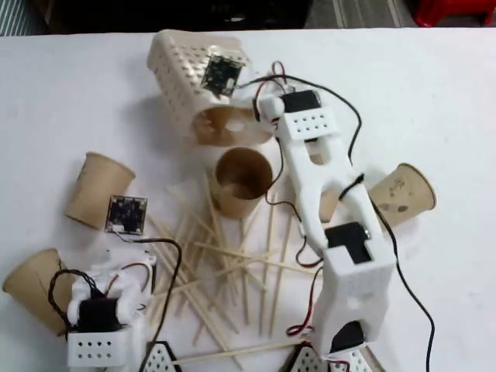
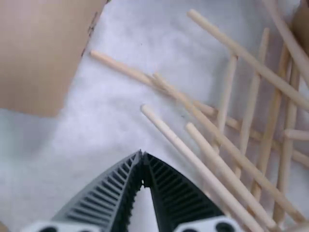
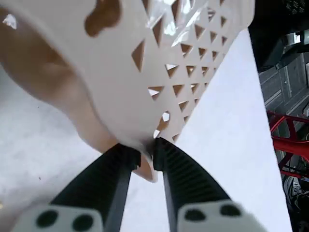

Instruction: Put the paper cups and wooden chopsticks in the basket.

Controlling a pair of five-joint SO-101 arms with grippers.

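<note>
The right hand (image 3: 147, 147) is clamped on the rim of the basket (image 3: 183, 58). The basket lies tipped over on the desk (image 1: 434, 93), and a paper cup (image 1: 225, 124) shows at its open end. An open cup (image 1: 242, 180) stands just beside the basket. The left hand (image 2: 142, 157) is pressed together with nothing in it, low over the desk. The wooden chopsticks (image 2: 217, 140) lie in a messy pile close beside it. A tipped cup (image 2: 43, 48) lies near on its other side.
</note>
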